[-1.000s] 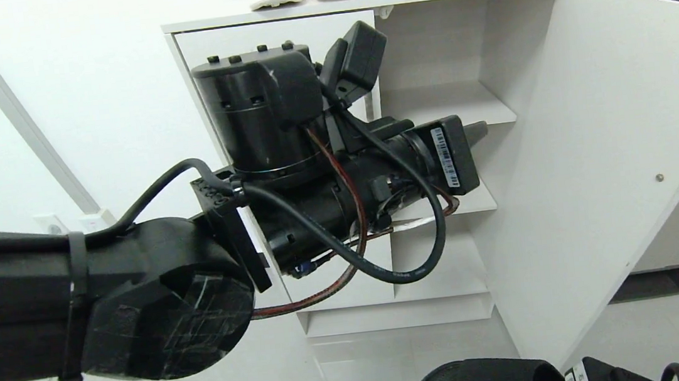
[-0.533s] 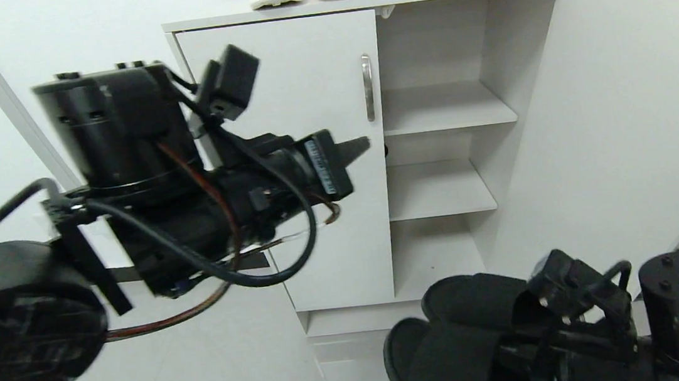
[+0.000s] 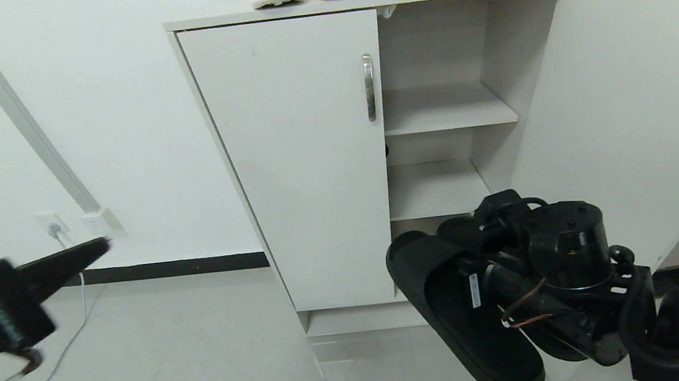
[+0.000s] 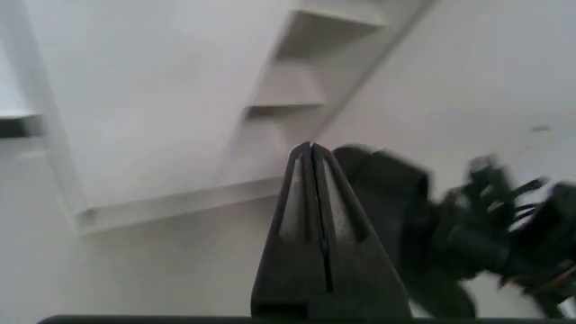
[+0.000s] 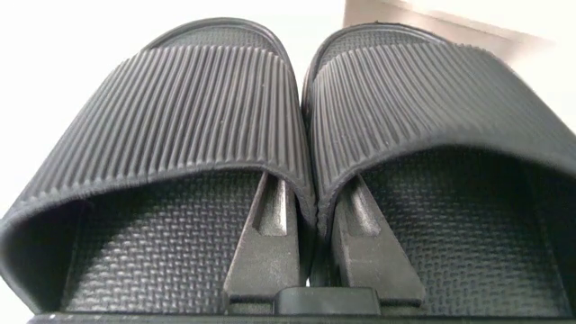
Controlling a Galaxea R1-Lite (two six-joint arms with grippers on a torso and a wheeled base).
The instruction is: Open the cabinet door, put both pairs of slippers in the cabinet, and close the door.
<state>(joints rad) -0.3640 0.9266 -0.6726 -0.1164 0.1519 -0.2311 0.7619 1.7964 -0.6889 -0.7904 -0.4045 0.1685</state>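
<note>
Left end effector swung clear of cabinet, pressed together; right end effector lifted, pinching black slippers before open compartment.

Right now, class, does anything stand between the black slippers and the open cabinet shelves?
Nothing visible does. The right gripper holds the black slippers just in front of the shelves, and the door on that side is swung well aside.
</note>
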